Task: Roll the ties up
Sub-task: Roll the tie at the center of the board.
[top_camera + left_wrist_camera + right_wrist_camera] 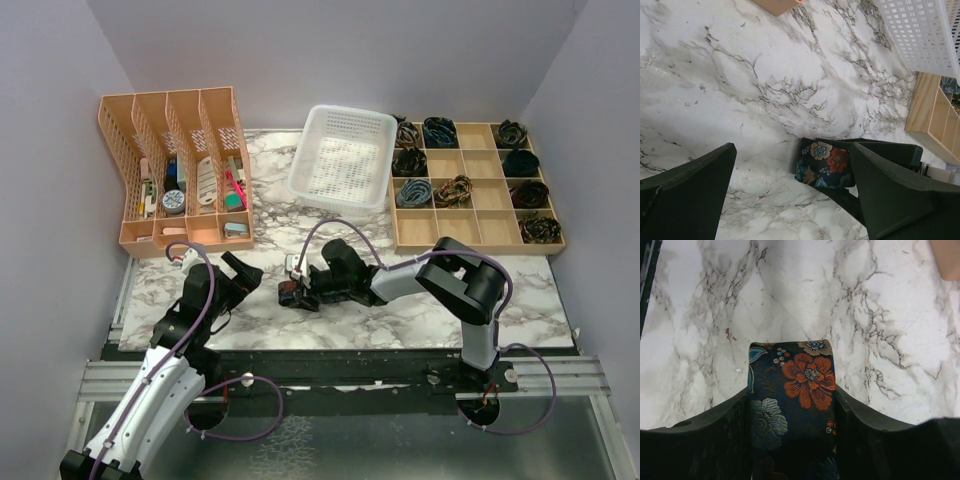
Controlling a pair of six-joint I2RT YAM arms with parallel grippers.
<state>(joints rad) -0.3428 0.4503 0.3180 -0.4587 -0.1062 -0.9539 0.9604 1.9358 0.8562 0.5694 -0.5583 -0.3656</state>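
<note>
A tie (pixel 795 380), partly rolled into a compact bundle of dark navy fabric with large orange, blue and cream flowers, rests on the marble table (pixel 400 310). My right gripper (pixel 792 402) has a finger pressed against each side of it. From above, the right gripper (pixel 300 290) reaches left with the tie (pixel 290 295) at its tip. My left gripper (pixel 238 270) stands wide open just left of it, empty. In the left wrist view the tie (pixel 822 162) lies ahead of the left gripper (pixel 794 150), near its right finger.
A wooden compartment tray (pixel 478 240) at the back right holds several rolled ties. A white plastic basket (pixel 345 155) stands at the back centre. An orange file organiser (pixel 175 170) with small items is at the back left.
</note>
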